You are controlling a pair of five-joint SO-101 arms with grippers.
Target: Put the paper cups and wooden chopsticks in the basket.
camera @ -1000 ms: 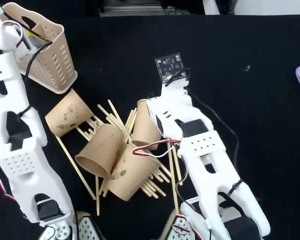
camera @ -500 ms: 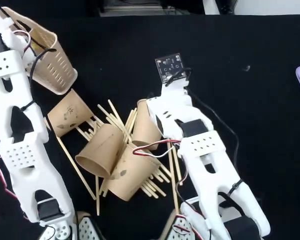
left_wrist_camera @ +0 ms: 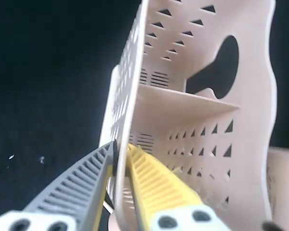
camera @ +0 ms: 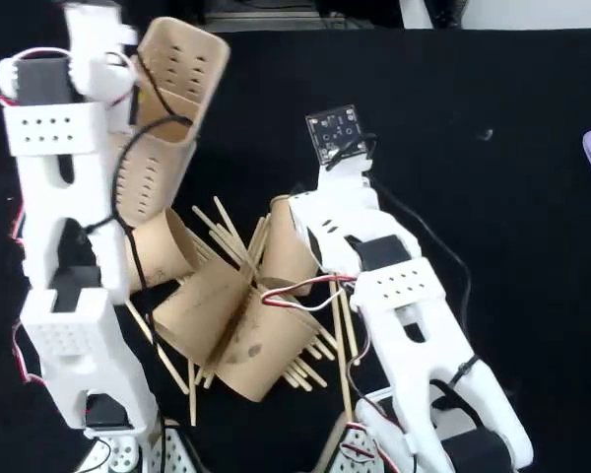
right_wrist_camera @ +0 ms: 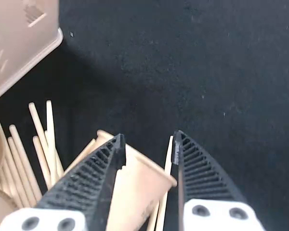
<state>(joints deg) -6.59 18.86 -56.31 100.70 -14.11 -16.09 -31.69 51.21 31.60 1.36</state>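
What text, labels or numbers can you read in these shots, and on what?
No readable text in any view.
Paper cup: dark marks on its side, too blurred to read.
Black square board: small light dots, no legible print.
Basket: only slots in its walls, no label.
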